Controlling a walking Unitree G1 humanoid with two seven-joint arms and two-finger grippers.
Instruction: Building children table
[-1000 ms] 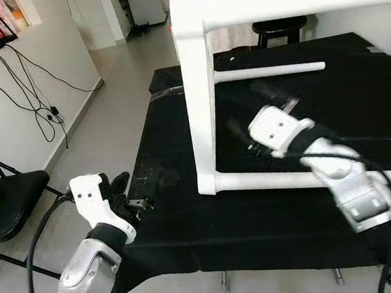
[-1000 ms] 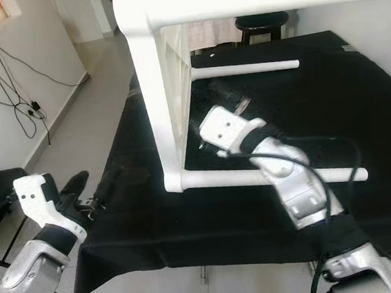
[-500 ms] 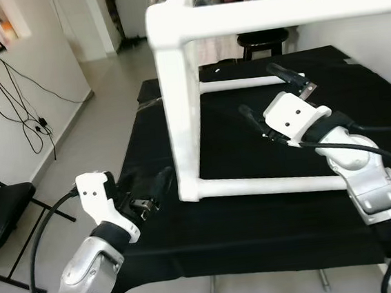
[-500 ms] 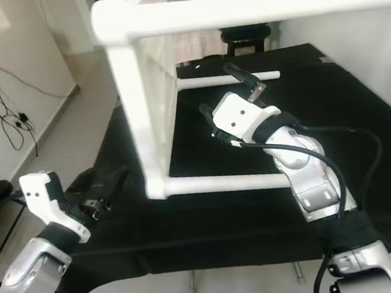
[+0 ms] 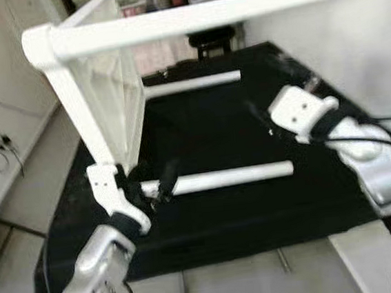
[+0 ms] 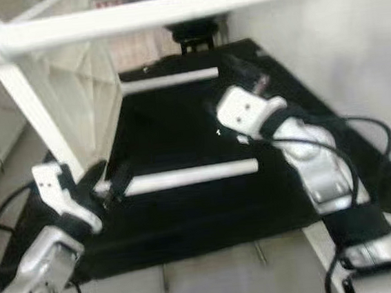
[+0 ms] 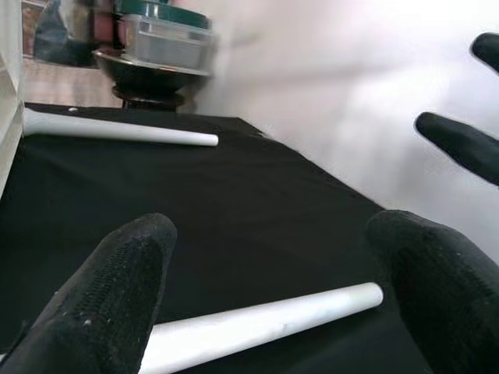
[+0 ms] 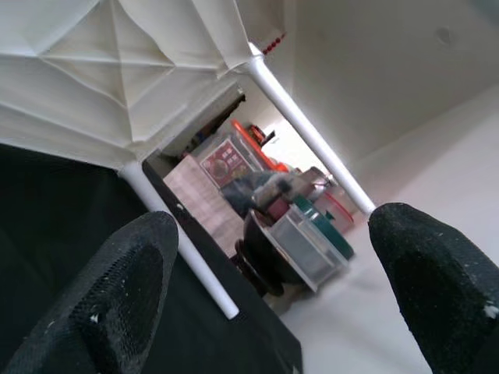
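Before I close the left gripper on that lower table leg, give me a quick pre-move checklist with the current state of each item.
1. Left gripper open: ok, its fingers are spread wide.
2. Left gripper lined up on the lower leg: ok, the leg's free end shows between the fingers in the left wrist view.
3. Fingers already touching the leg: cannot tell, the head views are blurred.
4. Right gripper out of the way: ok, it is open and raised over the black cloth, apart from the leg.
5. Table resting steadily on its side: ok, it lies on its side on the black cloth.
6. Far lower leg attached: ok, it sticks out from the tabletop.
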